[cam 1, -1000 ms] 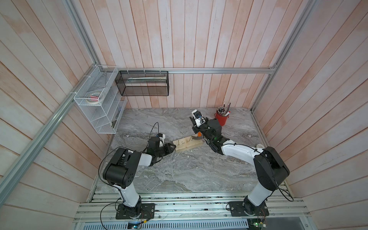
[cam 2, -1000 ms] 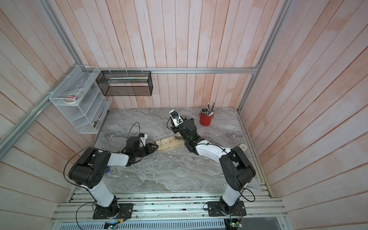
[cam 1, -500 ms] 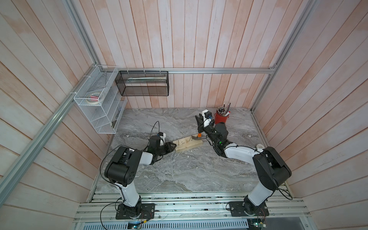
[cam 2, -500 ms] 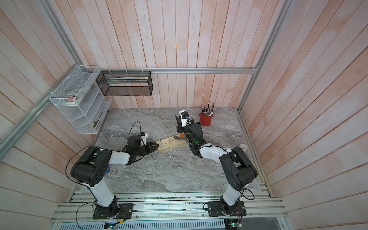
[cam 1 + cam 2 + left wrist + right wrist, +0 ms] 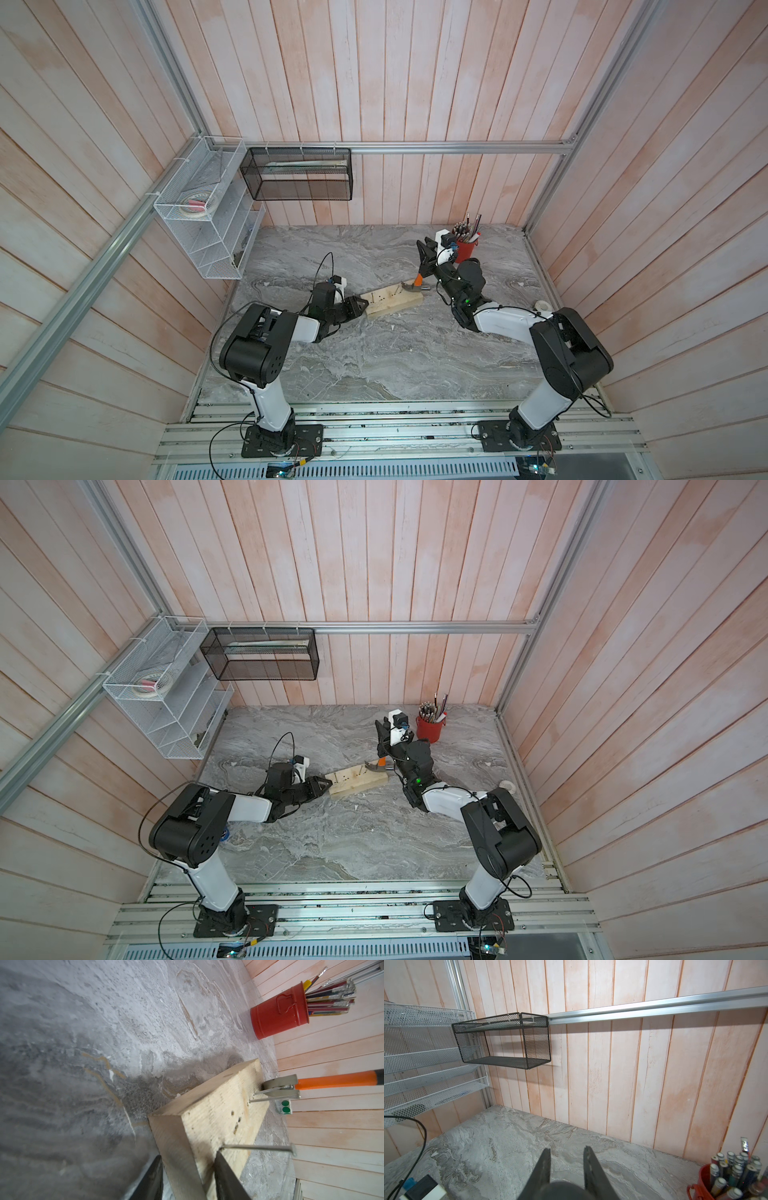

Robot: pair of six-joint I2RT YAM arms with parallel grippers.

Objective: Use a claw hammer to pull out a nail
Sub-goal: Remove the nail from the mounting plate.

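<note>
Prying, I fear the claw hammer [image 5: 278, 1084] slips off the nail [image 5: 268, 1091], seemingly barely hooked. Left jaws clamp the block [image 5: 218, 1105]; right jaws grip the hammer's handle.

Claw hammer [image 5: 324, 1083] silver head, orange shaft; block [image 5: 207, 1109] pale wood; table [image 5: 83, 1043] grey marbled; cup [image 5: 278, 1016] red.

Claw hammer [image 5: 311, 1083]: steel head on block [image 5: 212, 1109] end, claw at nail [image 5: 270, 1090].

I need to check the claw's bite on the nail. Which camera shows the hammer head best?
The left wrist view: the claw hammer head is close up, claw at a nail in the wooden block. Both top views show it small; the right wrist view shows no head.
</note>
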